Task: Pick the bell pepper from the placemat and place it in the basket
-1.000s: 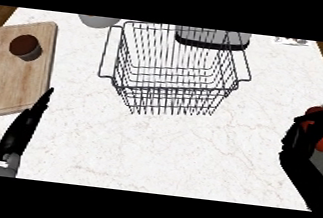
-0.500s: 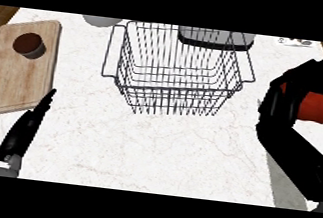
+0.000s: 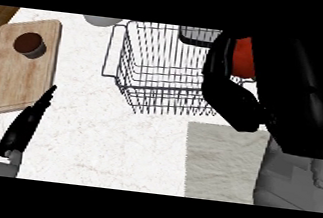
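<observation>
While your right hand [image 3: 230,88] fills the right side of the head view, its black fingers are curled round the red bell pepper [image 3: 244,57], so it is grasping it. You see only a strip of the pepper between the fingers and the palm; the rest is hidden. The hand and pepper sit over the right rim of the wire basket [image 3: 158,68], which stands at the back middle of the white marble counter [image 3: 116,141]. Whether the pepper is inside the basket walls or above them, you cannot tell. The grey placemat [image 3: 222,160] lies just in front of the basket, toward the right, partly covered by your forearm. Your left hand [image 3: 25,125] rests at the lower left, fingers straight and released, pointing up toward the wooden cutting board [image 3: 8,78]. A dark round cup-like thing [image 3: 29,44] stands on the board's far end. A grey bowl edge [image 3: 102,20] shows left of the basket's top.
</observation>
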